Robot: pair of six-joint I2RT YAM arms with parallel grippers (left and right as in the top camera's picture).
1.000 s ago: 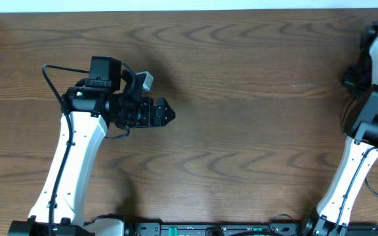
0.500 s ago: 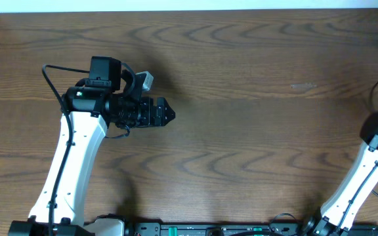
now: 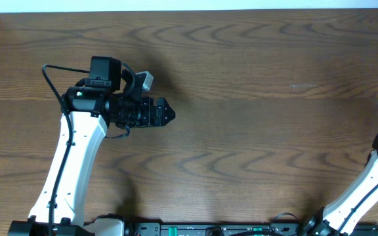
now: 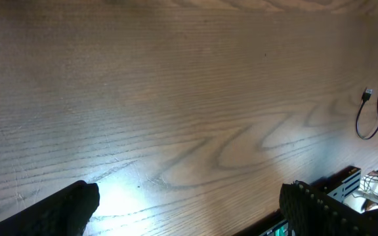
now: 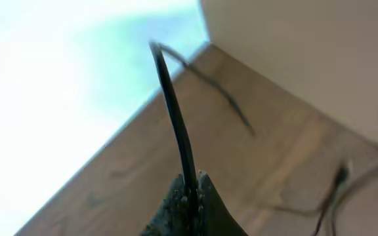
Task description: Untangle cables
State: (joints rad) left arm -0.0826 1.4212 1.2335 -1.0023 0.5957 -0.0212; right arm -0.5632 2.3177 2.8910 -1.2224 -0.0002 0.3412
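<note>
Swinging out past the right edge of the brown wood-grain table (image 3: 241,131), the white right arm (image 3: 373,183) has nearly left the overhead view. Its right gripper (image 5: 190,193) is clamped on a thin black cable (image 5: 176,111), probably drawing that strand away from the loose black cords (image 4: 358,124) at that edge. The left gripper (image 4: 189,206) gapes, empty. No containers are in sight.

Notes on your rig. The left arm (image 3: 67,157) has a long white link and a black joint housing. A thin black wire (image 3: 50,77) loops off its far side. The left gripper (image 3: 169,115) is all black, with matte, rough-textured fingers (image 4: 64,210). The right arm (image 3: 366,193) has a matching white link and a black joint. The right gripper (image 5: 190,200) has dark, scuffed tips.
</note>
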